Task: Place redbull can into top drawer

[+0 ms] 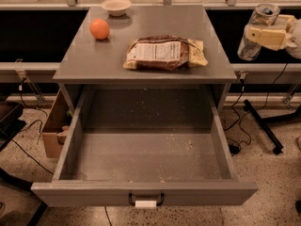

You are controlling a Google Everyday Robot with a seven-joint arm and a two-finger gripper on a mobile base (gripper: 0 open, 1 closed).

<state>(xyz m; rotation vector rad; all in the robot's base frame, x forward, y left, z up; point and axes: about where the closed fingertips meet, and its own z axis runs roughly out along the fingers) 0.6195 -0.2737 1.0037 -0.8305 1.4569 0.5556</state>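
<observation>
The redbull can (253,45) is a slim silver-and-blue can, tilted, held in the air at the far right, beside the cabinet's right edge and above the floor. My gripper (267,36) is shut on the can, its pale fingers wrapped around the can's middle. The top drawer (146,193) is pulled fully open below the cabinet top, with a crumb-speckled grey floor, a small black handle and a white tag on its front panel. Nothing lies in the drawer. The can is up and to the right of the drawer.
On the cabinet top (75,65) lie a chip bag (164,53), an orange (99,29) and a small white bowl (116,5). A cardboard box (52,128) stands left of the drawer. Cables and a black stand leg (261,126) lie on the floor at right.
</observation>
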